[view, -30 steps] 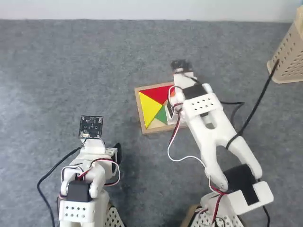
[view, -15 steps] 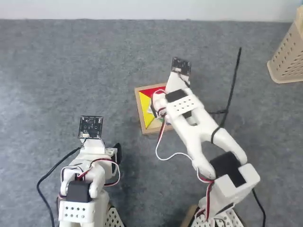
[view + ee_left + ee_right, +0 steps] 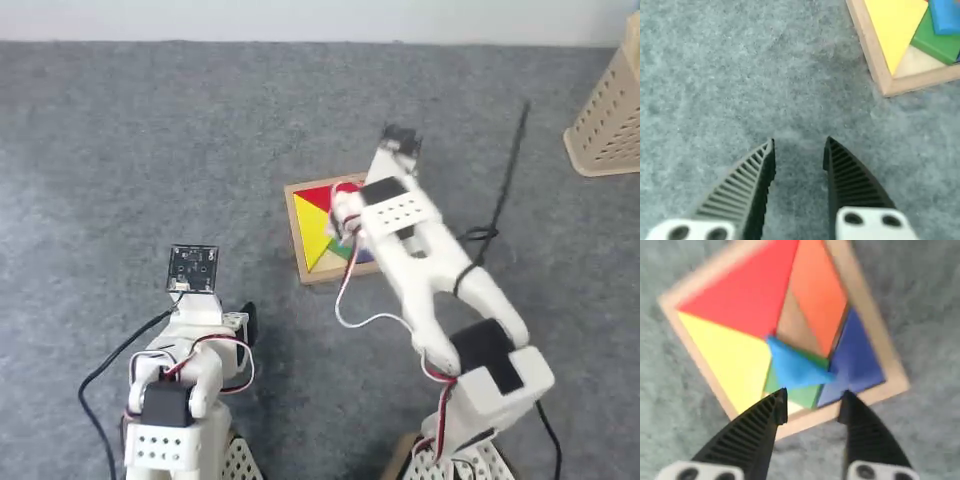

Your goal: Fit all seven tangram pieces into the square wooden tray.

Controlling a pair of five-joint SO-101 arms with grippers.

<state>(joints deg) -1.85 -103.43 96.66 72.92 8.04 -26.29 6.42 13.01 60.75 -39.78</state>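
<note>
Tray (image 3: 710, 280) sits on the grey worktop (image 3: 740, 75) with most coloured pieces lying flat inside. One light blue triangle (image 3: 795, 367) lies crooked on top of the others, next to a bare wooden gap (image 3: 792, 322). The right gripper (image 3: 814, 394) hangs just over it, partly open, holding nothing. The left gripper (image 3: 800, 141) is partly open and holding nothing too, near a tray corner. A bad push could slide the triangle the wrong way, lift its neighbours, or shove the tray
</note>
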